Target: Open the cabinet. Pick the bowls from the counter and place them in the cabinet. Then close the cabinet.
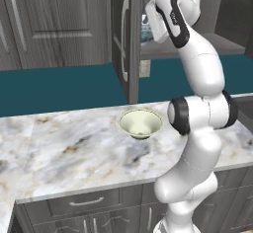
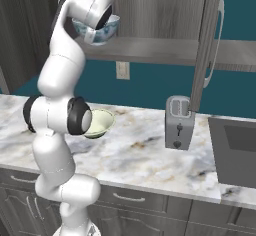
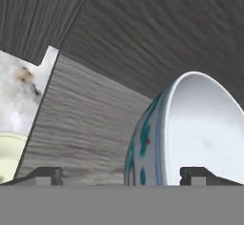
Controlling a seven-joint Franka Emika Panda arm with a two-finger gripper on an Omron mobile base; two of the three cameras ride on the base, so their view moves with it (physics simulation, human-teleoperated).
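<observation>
The cabinet stands open, one door (image 1: 129,39) swung out toward me, the other door (image 2: 207,45) at the right. The blue-patterned bowl (image 2: 111,30) rests on the cabinet shelf (image 2: 150,47), upright. In the hand view its white inside and patterned wall (image 3: 143,157) rise between my fingertips (image 3: 47,175). My gripper (image 3: 123,176) is open, its jaws wide on either side of the bowl's wall and apart from it. The hand (image 2: 97,15) hovers over that bowl. The cream-green bowl (image 1: 141,123) sits upright on the marble counter (image 1: 64,148), below the cabinet.
A silver toaster (image 2: 179,122) stands on the counter under the right door. A dark appliance top (image 2: 235,155) lies at the counter's far right. Closed wall cabinets (image 1: 54,24) are to the left. Drawers (image 1: 86,202) run beneath the counter edge.
</observation>
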